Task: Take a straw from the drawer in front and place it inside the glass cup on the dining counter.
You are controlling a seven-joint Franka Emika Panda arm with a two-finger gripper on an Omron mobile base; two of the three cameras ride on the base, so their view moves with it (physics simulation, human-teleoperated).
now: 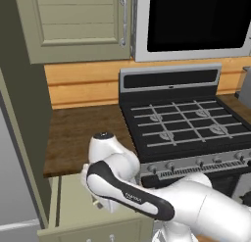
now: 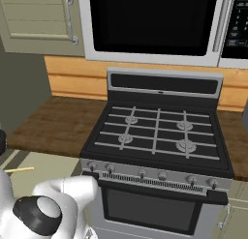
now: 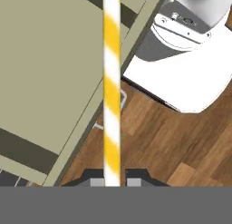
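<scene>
My gripper [image 3: 112,180] is shut on the straw [image 3: 112,82], a thin yellow-and-white striped stick that runs from between the fingertips [image 3: 134,180] straight up the hand view. One pale end of the straw [image 2: 19,170] pokes out at the left of the right base view, above the open drawer [image 2: 46,177]. The sage-green drawer [image 1: 73,206] stands pulled out under the worktop, and my arm bends low over it. In the hand view the drawer's flat inside [image 3: 45,73] lies to the left of the straw. The glass cup and dining counter are out of view.
A black gas stove [image 1: 181,121] stands to the right of the drawer, with a microwave [image 1: 196,20] above it. A dark wood worktop [image 1: 78,133] and yellow plank backsplash [image 1: 81,82] sit behind the drawer. A tall sage-green panel [image 1: 24,113] rises at the left. Wood floor [image 3: 163,146] lies below.
</scene>
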